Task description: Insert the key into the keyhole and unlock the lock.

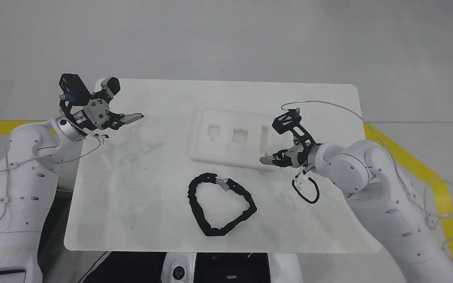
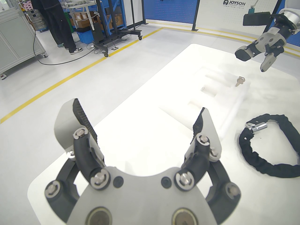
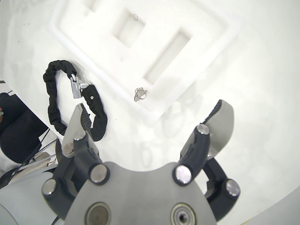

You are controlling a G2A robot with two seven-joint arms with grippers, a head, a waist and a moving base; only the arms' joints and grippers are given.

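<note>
Trouble could begin with the biggest pieces: the table looks smooth, and the light foam tray on it may skid if a gripper pushes its rim. Next, the chain lock, a closed black loop lying flat just in front of the tray, is loose. I judge it will slide or twist away under an inserting push unless something steadies it. The left gripper, spread wide and empty, hangs over the table's left edge, well apart from the chain. The right gripper, also spread wide and holding nothing, hovers just beside the tray's right front corner. The lock body, a short chrome cylinder, lies on its side at the part of the loop nearest the tray, its long axis at a slant to the tray's front edge. Which end carries the keyhole I cannot tell, and a wrong guess would cost a regrasp. Smallest and riskiest is the key. It lies flat on the tray's front rim near that corner, so the gripper may dig into the foam, flick the key into the neighbouring recess or off the edge, or pinch it skewed. Its long axis seems to slant across the rim, but it is too small to be sure which way the blade points.
</note>
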